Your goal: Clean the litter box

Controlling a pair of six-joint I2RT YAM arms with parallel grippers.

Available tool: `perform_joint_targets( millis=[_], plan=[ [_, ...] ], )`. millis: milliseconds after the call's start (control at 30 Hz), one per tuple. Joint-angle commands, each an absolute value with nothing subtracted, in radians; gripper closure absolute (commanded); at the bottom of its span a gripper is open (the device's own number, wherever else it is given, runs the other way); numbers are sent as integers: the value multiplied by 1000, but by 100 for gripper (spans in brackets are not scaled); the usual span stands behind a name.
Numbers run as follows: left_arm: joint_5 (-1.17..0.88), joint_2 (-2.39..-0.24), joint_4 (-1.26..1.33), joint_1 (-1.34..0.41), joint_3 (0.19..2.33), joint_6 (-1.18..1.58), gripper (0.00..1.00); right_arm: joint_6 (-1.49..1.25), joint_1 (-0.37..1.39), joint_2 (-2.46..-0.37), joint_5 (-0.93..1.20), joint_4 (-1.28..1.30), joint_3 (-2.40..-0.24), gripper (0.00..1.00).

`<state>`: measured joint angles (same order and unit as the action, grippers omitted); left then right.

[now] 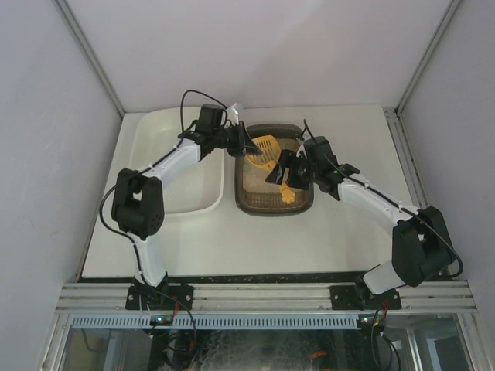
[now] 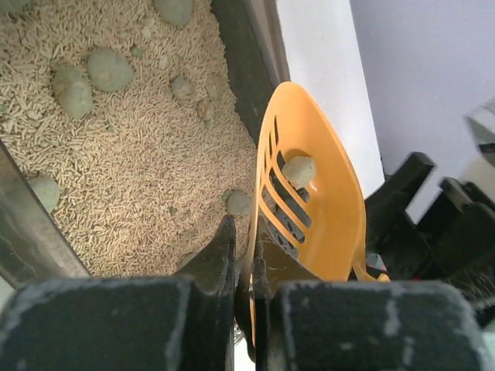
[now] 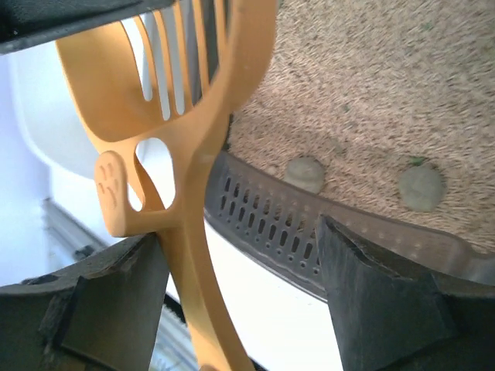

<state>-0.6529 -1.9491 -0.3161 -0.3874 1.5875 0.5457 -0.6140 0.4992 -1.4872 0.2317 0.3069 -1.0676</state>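
Left gripper was pinched narrow on the side rim of the orange slotted plastic litter scoop, jaws nearly together with only the thin plastic wall between them. The edge grip kept the scoop bowl roughly level over the litter. One grey-green rounded clump sat against the slots, so the level hold probably served to sift pellets out while keeping the clump.

Right gripper stood wide, jaws apart on either side of the scoop's handle. The handle ran close to one pad; contact could not be told. It was not clamping, so judged a handover, with the left arm carrying the scoop.

Dark brown-grey rectangular plastic litter box with beige pellet litter sat mid-table, just beside the large white rectangular plastic tub on its left. More grey-green clumps lay on the litter, so cleaning looked far from done. The tub was likely the dump spot, hence the left arm holding.
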Motion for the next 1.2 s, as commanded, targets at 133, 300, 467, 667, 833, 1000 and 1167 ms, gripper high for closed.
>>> perform_joint_targets(
  millis=[133,300,467,667,833,1000,1167],
  plan=[
    [-578,-1790,-29,-378,1463,547,100,-790,430,-1461,527,-9,-976,31],
    [-557,-1792,-25,-376,1465,523,100,-843,421,-1463,578,-101,-936,47],
    [-547,-1801,-28,-370,1458,502,100,-892,394,-1454,633,-188,-894,58],
    [-564,-1822,-16,-363,1467,509,99,-908,377,-1453,690,-241,-879,70],
    [-587,-1825,6,-363,1471,546,98,-902,370,-1450,703,-255,-876,100],
    [-573,-1825,-8,-365,1482,586,47,-879,361,-1436,664,-220,-877,100],
    [-493,-1789,-75,-366,1503,575,0,-777,351,-1412,605,-75,-895,100]
  ],
)
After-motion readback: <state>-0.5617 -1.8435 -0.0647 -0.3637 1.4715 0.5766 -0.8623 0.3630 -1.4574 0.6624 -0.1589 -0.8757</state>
